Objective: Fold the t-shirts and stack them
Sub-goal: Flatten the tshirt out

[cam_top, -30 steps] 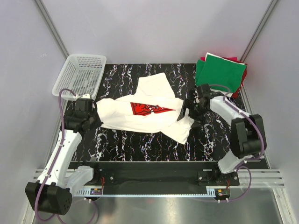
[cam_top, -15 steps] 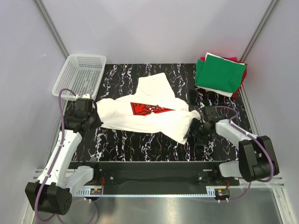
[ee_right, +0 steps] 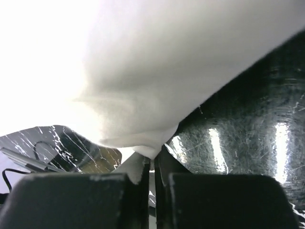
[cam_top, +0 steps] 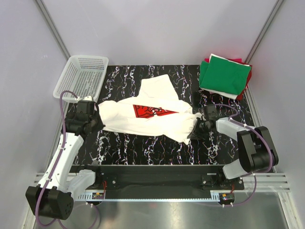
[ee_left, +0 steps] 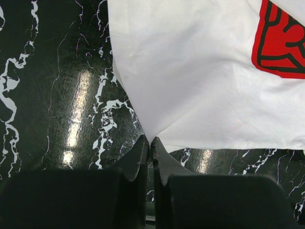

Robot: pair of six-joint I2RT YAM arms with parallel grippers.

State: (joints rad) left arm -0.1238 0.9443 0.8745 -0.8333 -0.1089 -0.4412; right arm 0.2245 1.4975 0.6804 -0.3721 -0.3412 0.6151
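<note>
A cream-white t-shirt (cam_top: 157,117) with a red print (cam_top: 153,111) lies spread across the middle of the black marbled table (cam_top: 143,143). My left gripper (cam_top: 95,119) is shut on the shirt's left edge; in the left wrist view the white cloth (ee_left: 200,76) narrows to a point pinched in that gripper (ee_left: 151,141). My right gripper (cam_top: 194,132) is shut on the shirt's lower right corner, and in the right wrist view the fabric (ee_right: 157,71) bunches into this gripper (ee_right: 153,160). Folded t-shirts, green (cam_top: 225,74) on top of red (cam_top: 248,81), are stacked at the back right.
A white mesh basket (cam_top: 82,76) stands at the back left corner, just behind the left arm. Grey walls close in on both sides. The arms' base rail (cam_top: 157,181) runs along the near edge.
The right gripper swung from the shirt's right side down to its lower right corner and shut on the cloth. The left gripper stayed where it was, pinching the left edge.
</note>
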